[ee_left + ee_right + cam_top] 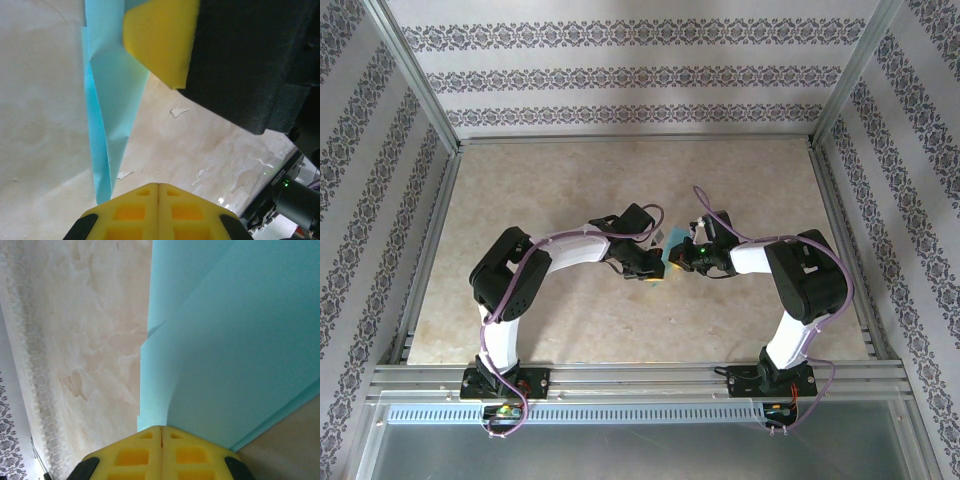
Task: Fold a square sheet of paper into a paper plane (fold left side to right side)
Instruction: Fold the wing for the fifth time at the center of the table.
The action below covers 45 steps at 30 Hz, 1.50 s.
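The cyan sheet of paper (672, 251) lies folded in layers with lengthwise creases at the middle of the table, between the two grippers. My left gripper (655, 267) is shut. In the left wrist view its yellow fingertips (158, 186) meet with nothing between them, and the paper's (112, 90) narrow end runs just left of them. My right gripper (685, 258) is shut too. Its tips (161, 428) sit at the edge of the paper (235, 340), which spreads beyond them. I cannot tell whether they pinch it. One yellow finger (160, 35) of the right gripper overlaps the paper's far part.
The beige marbled tabletop (570, 330) has small peeled flecks (179, 111) near the paper. Aluminium rails (640, 375) frame the table, with patterned walls (640, 80) on three sides. Both arms arch inward from their bases at the near edge.
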Tool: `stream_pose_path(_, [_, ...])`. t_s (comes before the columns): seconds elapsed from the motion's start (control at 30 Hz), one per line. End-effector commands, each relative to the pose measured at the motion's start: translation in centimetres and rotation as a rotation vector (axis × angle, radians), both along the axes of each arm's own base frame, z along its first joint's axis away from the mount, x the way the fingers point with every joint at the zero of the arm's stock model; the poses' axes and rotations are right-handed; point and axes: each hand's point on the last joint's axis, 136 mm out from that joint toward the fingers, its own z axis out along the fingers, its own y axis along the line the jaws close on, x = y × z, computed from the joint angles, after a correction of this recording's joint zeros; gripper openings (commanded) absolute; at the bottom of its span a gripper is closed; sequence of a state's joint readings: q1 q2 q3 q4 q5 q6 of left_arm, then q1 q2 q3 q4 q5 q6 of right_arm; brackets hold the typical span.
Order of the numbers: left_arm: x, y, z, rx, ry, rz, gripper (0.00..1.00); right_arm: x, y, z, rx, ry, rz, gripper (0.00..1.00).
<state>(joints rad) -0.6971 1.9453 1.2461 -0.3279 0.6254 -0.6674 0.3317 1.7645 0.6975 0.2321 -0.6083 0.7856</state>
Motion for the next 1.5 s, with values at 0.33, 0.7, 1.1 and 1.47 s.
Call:
stream_pose_path(0.33, [0.6, -0.5, -1.7, -0.012, 0.036, 0.016, 0.02, -2.6, -1.7, -4.1, -0.118, 0.114, -0.003, 0.00])
stream_pose_path(0.7, [0.4, -0.3, -2.7, -0.001, 0.046, 0.020, 0.02, -2.5, -1.7, -4.0, -0.122, 0.114, -0.001, 0.00])
stream_pose_path(1.1, [0.4, 0.2, -3.1, 0.019, 0.046, 0.028, 0.02, -2.8, -1.9, -4.3, -0.131, 0.123, 0.003, 0.00])
stream_pose_path(1.47, [0.4, 0.5, -3.4, 0.030, 0.047, 0.036, 0.02, -3.1, -2.1, -4.6, -0.150, 0.132, 0.014, 0.00])
